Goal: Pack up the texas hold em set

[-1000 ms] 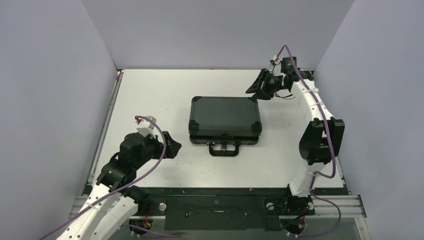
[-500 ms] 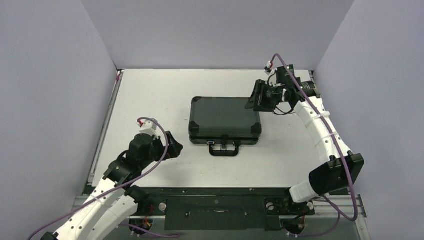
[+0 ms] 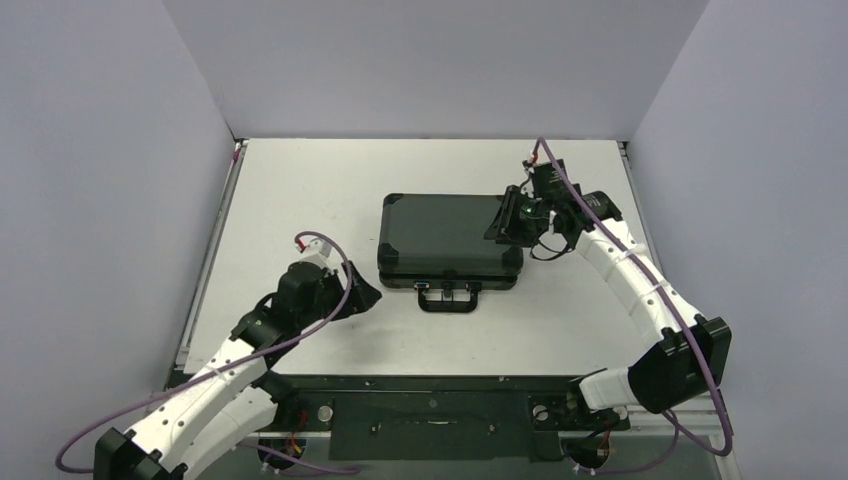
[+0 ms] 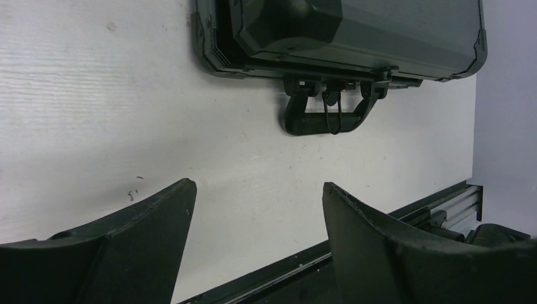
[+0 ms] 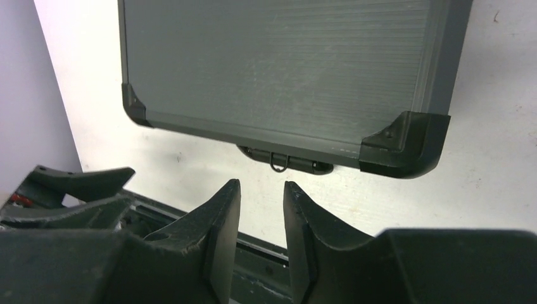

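Where the case lies: the black case (image 3: 450,238) is flat around the middle of the white worktop (image 3: 300,190), a little nearer to the right edge, with its handle (image 3: 448,299) pointing to the near edge.
Case contents: the lid is down, so the inside is hidden.
Left tool (image 4: 256,190): released, the fingers wide apart with nothing between them; it is above bare worktop, on the near left corner's side of the case and apart from it.
Right tool (image 5: 261,183): almost clenched, only a narrow slit between the fingers and nothing in it; it is over the right part of the lid, and I cannot tell if it touches.
Left wrist view only: the side seam between lid and base.
Right wrist view only: fine parallel ribs across the lid panel.
Materials and shapes: the lid is ribbed and dark, with smooth black caps on the corners; the handle is a rounded bar with a thin wire loop; the worktop is white with faint grain and small marks.
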Available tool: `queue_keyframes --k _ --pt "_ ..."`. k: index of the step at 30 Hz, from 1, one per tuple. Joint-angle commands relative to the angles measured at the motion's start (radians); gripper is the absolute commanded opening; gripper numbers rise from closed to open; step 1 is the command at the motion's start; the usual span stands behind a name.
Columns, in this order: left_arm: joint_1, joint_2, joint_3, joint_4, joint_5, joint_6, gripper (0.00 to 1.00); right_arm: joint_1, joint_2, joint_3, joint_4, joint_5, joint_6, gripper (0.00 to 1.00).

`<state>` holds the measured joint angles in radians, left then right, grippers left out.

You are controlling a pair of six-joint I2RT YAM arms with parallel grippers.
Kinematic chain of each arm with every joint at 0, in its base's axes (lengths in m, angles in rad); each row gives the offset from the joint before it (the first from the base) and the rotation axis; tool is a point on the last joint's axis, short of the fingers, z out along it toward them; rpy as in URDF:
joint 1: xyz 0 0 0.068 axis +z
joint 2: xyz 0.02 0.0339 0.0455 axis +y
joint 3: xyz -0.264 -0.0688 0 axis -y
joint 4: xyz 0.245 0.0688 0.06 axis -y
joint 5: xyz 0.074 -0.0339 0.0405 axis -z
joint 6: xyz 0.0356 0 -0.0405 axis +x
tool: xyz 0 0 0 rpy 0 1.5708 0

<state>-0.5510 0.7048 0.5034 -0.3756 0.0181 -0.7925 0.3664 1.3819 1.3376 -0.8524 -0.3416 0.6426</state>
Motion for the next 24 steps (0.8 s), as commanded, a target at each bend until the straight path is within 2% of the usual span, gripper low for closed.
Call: queue_keyframes --k 1,4,7,16,24 --pt "-0.034 0.074 0.014 0.156 0.069 -0.003 0.69 0.012 -0.005 -0.036 0.115 0.062 0.071 0.28" --pt "-0.07 0.098 0.002 0.201 0.06 -0.006 0.57 0.014 0.014 -0.052 0.127 0.056 0.076 0.27" --pt "-0.1 0.142 0.003 0.232 0.054 -0.002 0.52 0.018 0.016 -0.078 0.161 0.051 0.1 0.26" --pt "-0.187 0.303 0.053 0.285 0.059 -0.008 0.52 0.016 0.098 -0.115 0.248 -0.007 0.104 0.26" --pt "-0.248 0.459 0.174 0.287 0.057 0.009 0.5 -0.011 0.166 -0.336 0.365 -0.025 0.101 0.26"
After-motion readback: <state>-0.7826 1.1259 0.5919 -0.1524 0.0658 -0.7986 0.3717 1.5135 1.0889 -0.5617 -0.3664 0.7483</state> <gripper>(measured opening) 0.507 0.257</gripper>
